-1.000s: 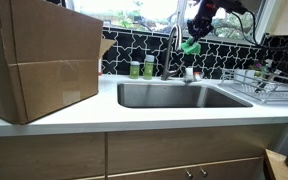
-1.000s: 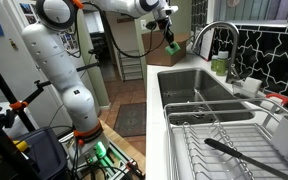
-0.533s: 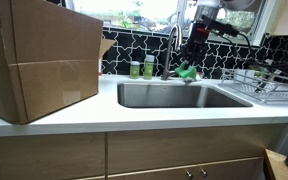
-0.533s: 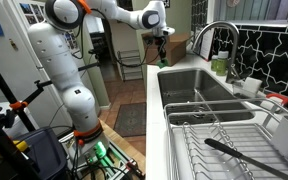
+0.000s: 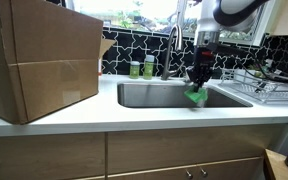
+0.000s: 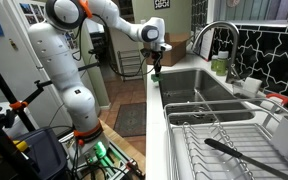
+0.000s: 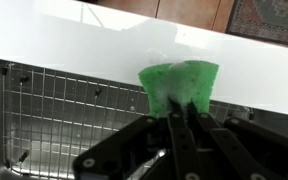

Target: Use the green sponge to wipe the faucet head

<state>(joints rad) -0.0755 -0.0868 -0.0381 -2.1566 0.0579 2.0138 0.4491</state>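
Note:
My gripper (image 5: 197,84) is shut on the green sponge (image 5: 196,97) and holds it low over the front rim of the steel sink (image 5: 154,95). In the wrist view the sponge (image 7: 180,82) hangs from the pinched fingers (image 7: 180,113) above the white counter edge and the sink's grid. In an exterior view the gripper (image 6: 154,64) holds the sponge (image 6: 154,73) at the sink's front rim. The arched steel faucet (image 5: 174,40) stands behind the sink, its head (image 6: 194,50) curving down, well away from the sponge.
A large cardboard box (image 5: 39,60) stands on the counter. Two small green-labelled bottles (image 5: 141,68) sit by the faucet base. A wire dish rack (image 5: 264,82) with a dark utensil (image 6: 234,152) sits beside the sink. A white cup (image 6: 251,85) stands near the tiled wall.
The gripper has carried the green sponge down and forward, from up by the faucet head to the sink's front rim.

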